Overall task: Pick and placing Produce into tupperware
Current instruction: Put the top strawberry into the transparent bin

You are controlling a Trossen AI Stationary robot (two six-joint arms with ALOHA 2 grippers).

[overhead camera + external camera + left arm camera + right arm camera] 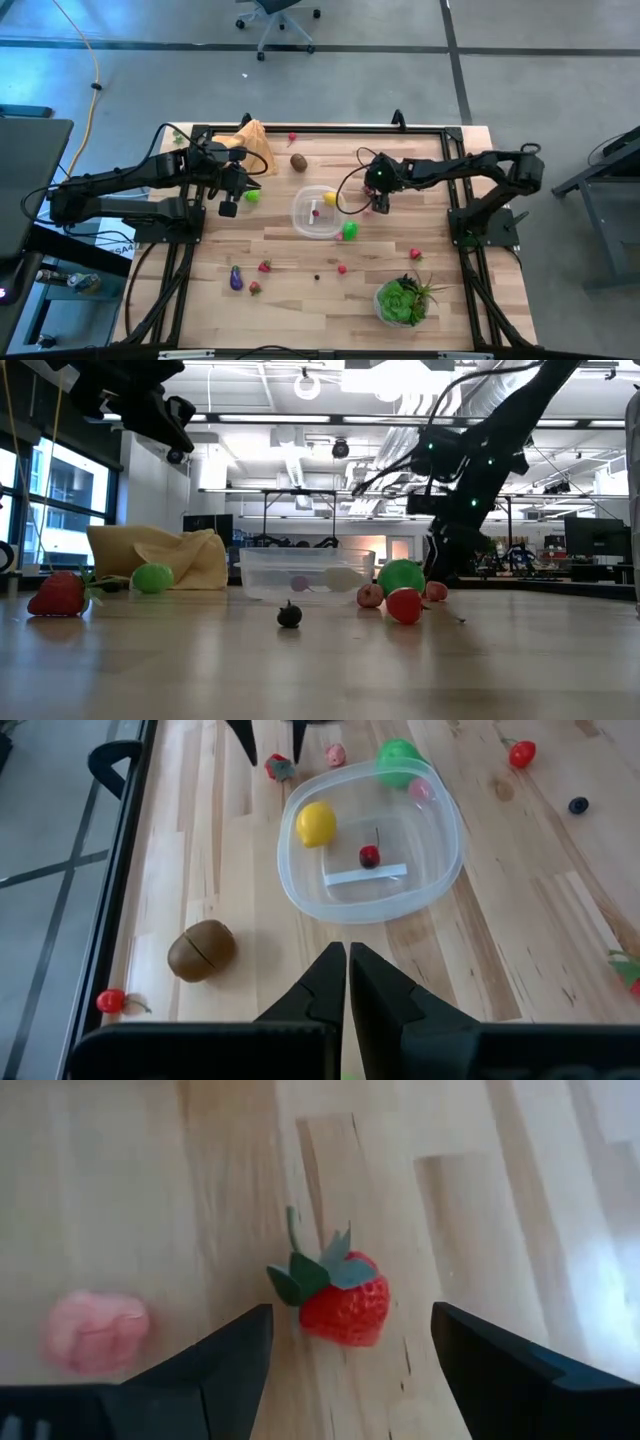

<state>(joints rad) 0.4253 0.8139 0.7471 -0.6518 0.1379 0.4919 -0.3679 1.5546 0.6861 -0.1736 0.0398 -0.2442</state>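
Right gripper [350,1350]: fingers spread, empty, above a strawberry [342,1302] right of the tupperware [316,212] | Left gripper [347,982]: fingers closed, empty, left of tupperware holding lemon [315,824] and cherry [370,856]

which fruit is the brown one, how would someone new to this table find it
Start at the round clear plastic tupperware in the middle of the wooden table, then look toward the far edge, where a crumpled orange-tan cloth lies. The brown oval kiwi sits alone on bare wood between the two, just beside the cloth. It is the only brown piece; its neighbours are red, green or yellow.
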